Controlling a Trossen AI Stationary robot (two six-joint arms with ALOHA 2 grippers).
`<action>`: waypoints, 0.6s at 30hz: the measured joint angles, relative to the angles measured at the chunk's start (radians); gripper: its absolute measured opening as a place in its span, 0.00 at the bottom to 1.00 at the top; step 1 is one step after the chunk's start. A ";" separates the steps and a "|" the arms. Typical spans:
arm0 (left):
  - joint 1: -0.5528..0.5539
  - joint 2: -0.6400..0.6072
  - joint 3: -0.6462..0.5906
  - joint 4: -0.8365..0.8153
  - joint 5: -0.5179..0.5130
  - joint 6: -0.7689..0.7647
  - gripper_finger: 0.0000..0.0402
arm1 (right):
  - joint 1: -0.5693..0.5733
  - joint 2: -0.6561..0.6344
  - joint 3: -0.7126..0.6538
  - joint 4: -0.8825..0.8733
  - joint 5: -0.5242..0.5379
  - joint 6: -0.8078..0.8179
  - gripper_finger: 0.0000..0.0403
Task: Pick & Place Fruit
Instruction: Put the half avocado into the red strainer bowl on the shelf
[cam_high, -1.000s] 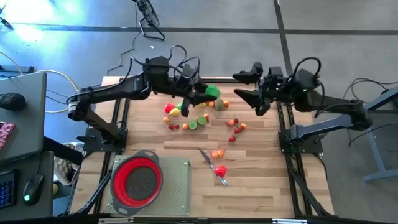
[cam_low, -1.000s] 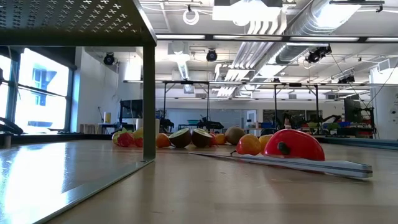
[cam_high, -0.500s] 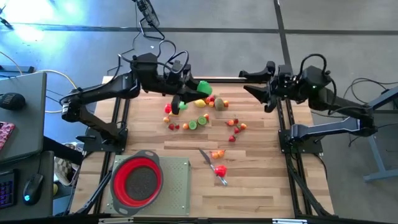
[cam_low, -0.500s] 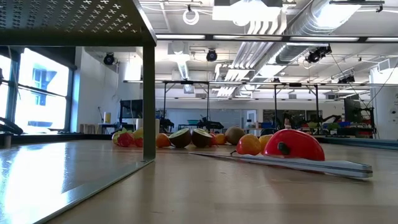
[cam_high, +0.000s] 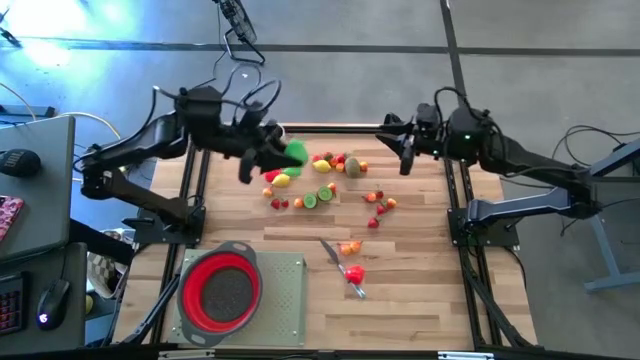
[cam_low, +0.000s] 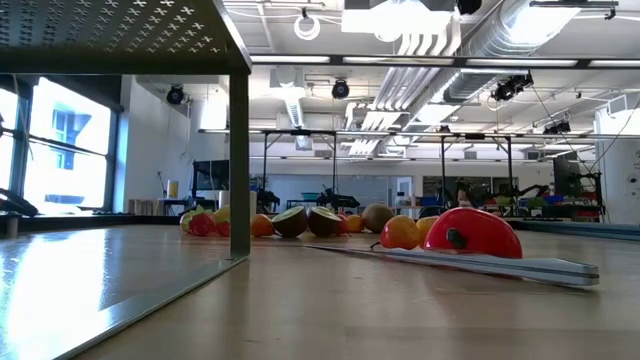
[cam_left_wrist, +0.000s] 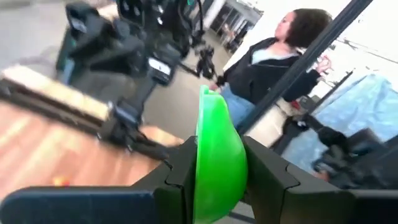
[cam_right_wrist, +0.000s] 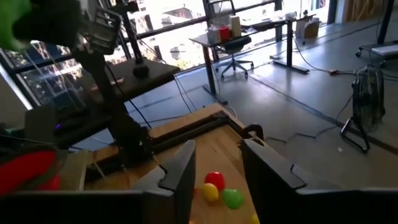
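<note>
Gripping a green fruit (cam_left_wrist: 214, 165) above the far left of the surface (cam_high: 420, 300), the left end effector (cam_high: 285, 152) is clamped on it. Far right, the right end effector (cam_high: 393, 138) hovers, fingers parted, empty.

Looking straight down from overhead on the whole counter (cam_high: 400, 300) and both arms. Set at counter height, close behind the knife (cam_low: 470, 262), facing level across the fruit (cam_low: 300, 222) into the room. Riding the left wrist, tight on the left tool (cam_left_wrist: 214, 165) and a green fruit piece (cam_left_wrist: 217, 165), facing a person (cam_left_wrist: 273, 62). Riding the right wrist, past the right tool (cam_right_wrist: 217, 168) toward the counter's far edge, also covered from overhead.
</note>
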 joint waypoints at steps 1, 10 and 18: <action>-0.014 -0.009 0.000 -0.023 0.001 -0.024 0.24 | -0.003 0.008 0.000 0.001 0.000 0.000 0.28; -0.209 -0.043 0.000 -0.159 -0.065 -0.198 0.24 | -0.030 0.073 0.000 -0.004 -0.037 -0.004 0.24; -0.380 -0.043 0.000 -0.532 -0.125 -0.302 0.24 | -0.029 0.106 0.000 -0.003 -0.051 0.029 0.23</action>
